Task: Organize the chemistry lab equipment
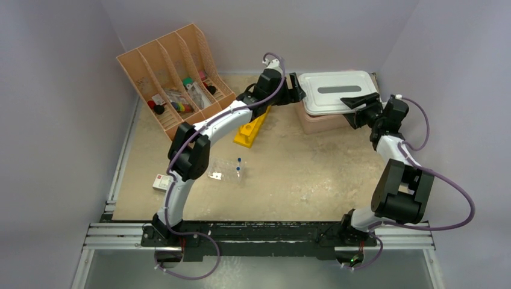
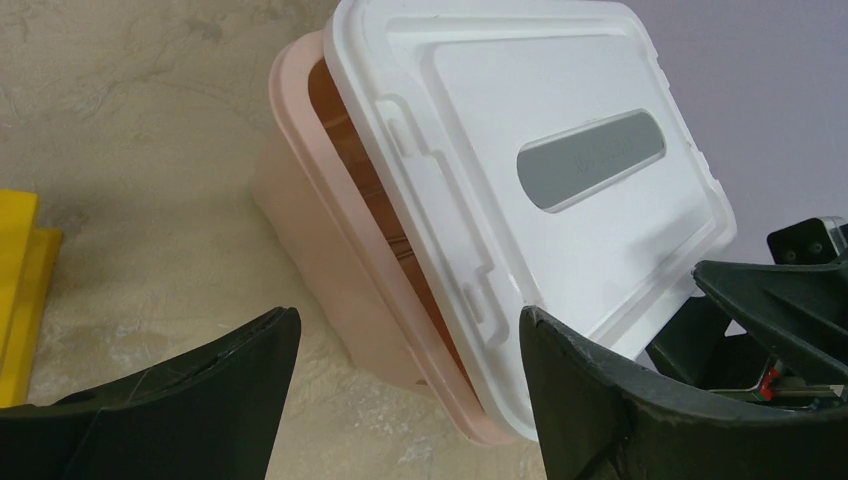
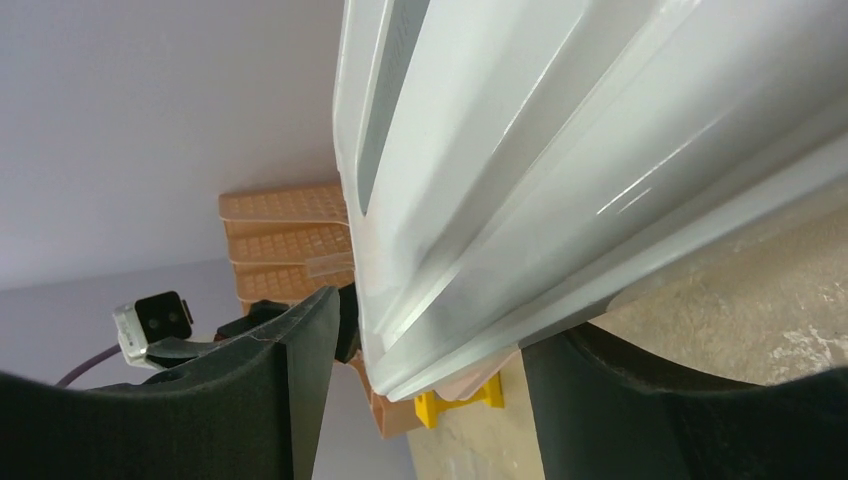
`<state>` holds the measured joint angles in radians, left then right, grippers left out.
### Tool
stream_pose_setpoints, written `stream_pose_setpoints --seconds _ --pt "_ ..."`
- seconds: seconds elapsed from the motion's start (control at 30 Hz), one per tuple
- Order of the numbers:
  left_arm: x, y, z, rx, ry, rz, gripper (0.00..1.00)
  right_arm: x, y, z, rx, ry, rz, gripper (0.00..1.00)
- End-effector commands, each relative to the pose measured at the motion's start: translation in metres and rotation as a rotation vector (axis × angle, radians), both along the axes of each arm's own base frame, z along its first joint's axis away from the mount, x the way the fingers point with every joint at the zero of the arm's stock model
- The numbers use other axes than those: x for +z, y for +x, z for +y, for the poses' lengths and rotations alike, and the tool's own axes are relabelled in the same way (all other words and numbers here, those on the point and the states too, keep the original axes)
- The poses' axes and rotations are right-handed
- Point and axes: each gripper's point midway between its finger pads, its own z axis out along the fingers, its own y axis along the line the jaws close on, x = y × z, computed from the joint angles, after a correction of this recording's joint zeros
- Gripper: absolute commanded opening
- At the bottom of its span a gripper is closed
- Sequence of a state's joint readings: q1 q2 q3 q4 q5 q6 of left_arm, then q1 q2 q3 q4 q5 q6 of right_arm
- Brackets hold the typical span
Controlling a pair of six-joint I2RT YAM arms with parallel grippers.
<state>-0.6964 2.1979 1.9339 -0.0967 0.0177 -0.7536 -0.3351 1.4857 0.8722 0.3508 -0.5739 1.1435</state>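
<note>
- Beige mottled table [image 1: 313,174], lilac walls [image 1: 60,120] around.
- At far right corner, pink tub [image 2: 300,230], white lid [image 2: 500,110] askew on it.
- Jaws wide apart and empty on left gripper [image 2: 408,320], facing tub's left side.
- Spread too, right gripper [image 3: 430,340], lid's right edge between its fingers.
- Mid-table leftward, blue-capped clear flask [image 1: 229,167]; by left edge, white packet [image 1: 161,182].

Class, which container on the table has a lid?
The pink tub, back right: a white lid sits on it; the peach organizer is open-topped.
</note>
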Motion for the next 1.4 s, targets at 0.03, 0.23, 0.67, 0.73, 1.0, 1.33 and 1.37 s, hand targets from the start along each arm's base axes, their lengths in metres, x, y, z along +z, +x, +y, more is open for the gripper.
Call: stream_pose_setpoints --seconds 0.03,0.23,0.67,0.73,1.0,1.33,1.37 --pt "0.028 0.009 -0.005 0.001 -0.019 -0.078 0.8 0.012 -0.003 0.0 0.048 -0.057 0.031 0.69" --pt "0.029 0.011 -0.001 0.02 0.0 -0.08 0.8 0.001 -0.009 -0.009 0.031 -0.124 0.129 0.79" --pt "0.028 0.014 0.002 0.033 0.02 -0.085 0.79 -0.01 -0.016 -0.039 -0.056 -0.283 0.282 0.71" --pt "0.029 0.014 0.003 0.033 0.025 -0.086 0.79 -0.015 -0.016 -0.042 -0.06 -0.297 0.302 0.63" --pt "0.028 0.014 0.002 0.03 0.029 -0.087 0.79 -0.031 -0.013 -0.046 -0.037 -0.329 0.35 0.49" --pt "0.028 0.01 -0.009 -0.007 -0.044 -0.072 0.78 -0.028 0.005 -0.041 0.011 -0.311 0.306 0.39" --pt "0.026 0.01 -0.01 -0.011 -0.049 -0.066 0.78 -0.027 0.007 -0.041 0.015 -0.312 0.3 0.39"
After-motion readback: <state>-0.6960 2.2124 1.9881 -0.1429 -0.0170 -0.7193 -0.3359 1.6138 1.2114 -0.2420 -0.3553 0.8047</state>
